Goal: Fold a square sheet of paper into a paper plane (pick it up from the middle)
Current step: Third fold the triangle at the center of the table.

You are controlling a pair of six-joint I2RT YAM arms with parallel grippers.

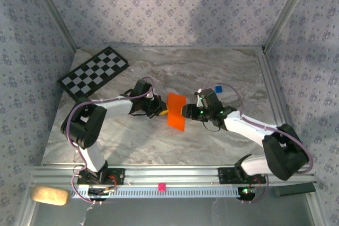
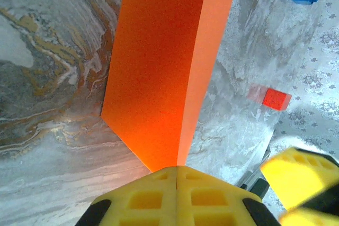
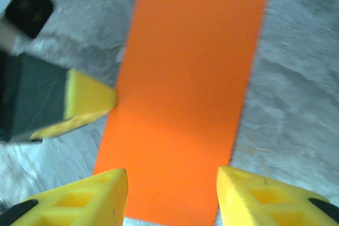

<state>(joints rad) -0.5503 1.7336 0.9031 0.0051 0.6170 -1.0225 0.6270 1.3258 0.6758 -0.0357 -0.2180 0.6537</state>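
Because the orange paper (image 1: 176,111) is thin, light and floppy, it will likely buckle or slide under an uneven pull, so a flat pinch at the middle of an edge, across both layers, looks safest. It sits over the middle of the table (image 1: 159,146), between the two arms, seemingly doubled along a crease. The left gripper (image 2: 176,175) is clenched on its near edge; the right gripper (image 3: 172,183) is released, jaws apart, the sheet just ahead
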